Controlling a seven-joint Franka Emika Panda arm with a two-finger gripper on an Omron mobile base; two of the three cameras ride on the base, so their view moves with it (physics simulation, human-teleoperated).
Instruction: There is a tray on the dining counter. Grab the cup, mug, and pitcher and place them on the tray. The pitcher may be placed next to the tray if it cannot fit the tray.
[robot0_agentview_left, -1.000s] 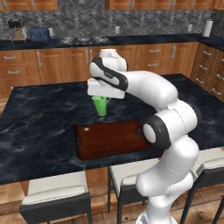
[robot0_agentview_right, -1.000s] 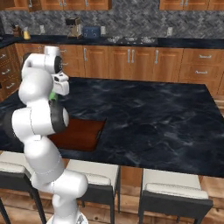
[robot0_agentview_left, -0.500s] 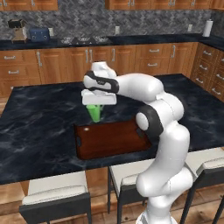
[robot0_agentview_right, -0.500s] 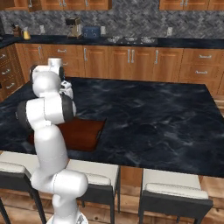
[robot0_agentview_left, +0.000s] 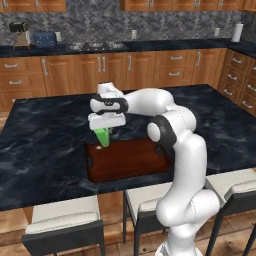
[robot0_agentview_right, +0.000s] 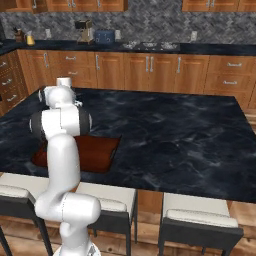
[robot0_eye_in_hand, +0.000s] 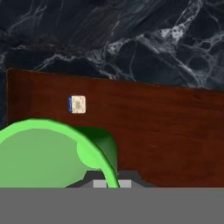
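Dining counter (robot0_agentview_left: 50, 145): gripper (robot0_agentview_left: 106, 131) clamps cup (robot0_agentview_left: 103, 137) over tray (robot0_agentview_left: 130, 161), cup top hidden.

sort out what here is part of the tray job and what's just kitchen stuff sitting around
Part of the job:
- cup, green, held in the gripper over the tray
- tray, brown wood
- dining counter, black marble, under the tray

Just sitting around:
- toaster on the back wall counter
- coffee machine beside it
- paper towel roll at the far right
- stools along the near side
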